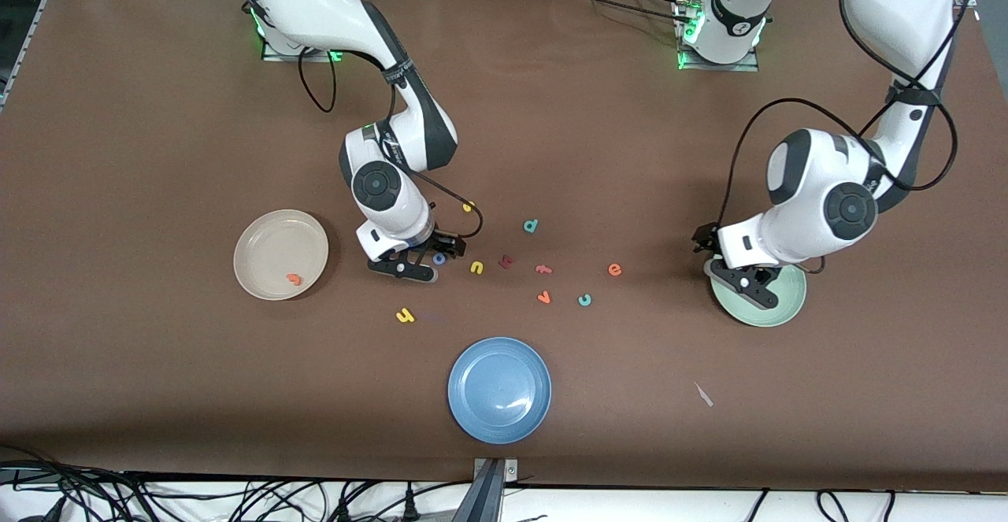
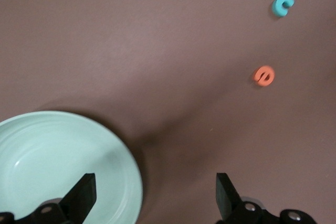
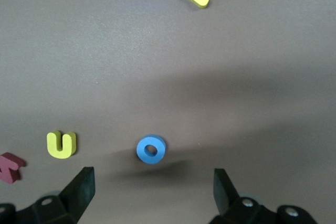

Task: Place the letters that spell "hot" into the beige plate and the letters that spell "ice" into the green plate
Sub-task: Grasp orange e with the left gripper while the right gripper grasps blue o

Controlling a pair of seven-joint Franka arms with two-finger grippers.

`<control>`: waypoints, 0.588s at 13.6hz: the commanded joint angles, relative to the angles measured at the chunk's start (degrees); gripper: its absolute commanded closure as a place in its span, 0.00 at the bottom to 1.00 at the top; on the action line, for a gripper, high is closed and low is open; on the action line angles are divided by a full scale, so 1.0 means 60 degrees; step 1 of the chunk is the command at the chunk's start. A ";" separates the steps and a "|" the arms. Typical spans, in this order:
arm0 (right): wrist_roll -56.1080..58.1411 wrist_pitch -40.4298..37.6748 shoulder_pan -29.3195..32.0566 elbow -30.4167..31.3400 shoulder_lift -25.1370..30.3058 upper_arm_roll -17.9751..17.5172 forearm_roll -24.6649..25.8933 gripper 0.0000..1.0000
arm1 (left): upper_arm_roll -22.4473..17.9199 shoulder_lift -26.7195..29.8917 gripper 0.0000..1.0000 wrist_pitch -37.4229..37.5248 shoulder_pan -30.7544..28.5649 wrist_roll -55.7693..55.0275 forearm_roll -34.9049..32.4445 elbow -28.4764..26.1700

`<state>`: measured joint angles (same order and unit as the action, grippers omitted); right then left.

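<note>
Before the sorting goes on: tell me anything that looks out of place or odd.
A small pale scrap lies on the brown table, nearer the front camera than the green plate, toward the left arm's end. It is neither a foam letter nor a plate. Nothing else looks spilled or damaged.

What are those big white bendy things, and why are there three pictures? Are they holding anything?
They are two robot arms, each ending in a two-finger tool. The big picture looks down from high across the brown table. The other two come from small cameras on the arms' wrists.

Little foam letters lie on the table, with a beige plate, a green plate and a blue plate. An orange letter already lies in the beige plate.

Nothing is held. The right tool is open over a blue o. The left tool is open at the green plate's edge.
</note>
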<state>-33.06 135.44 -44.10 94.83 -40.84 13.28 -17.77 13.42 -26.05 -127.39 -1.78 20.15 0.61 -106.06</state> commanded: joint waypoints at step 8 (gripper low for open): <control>-0.0056 -0.0045 -0.0077 -0.0878 -0.0853 0.0087 0.0267 0.01 | -0.0155 -0.2205 0.11 -0.1222 0.2230 0.0400 -0.0557 0.1665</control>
<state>-33.04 135.45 -44.21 91.58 -44.22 13.39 -17.05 13.39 -36.87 -133.40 11.02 18.17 -1.51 -98.18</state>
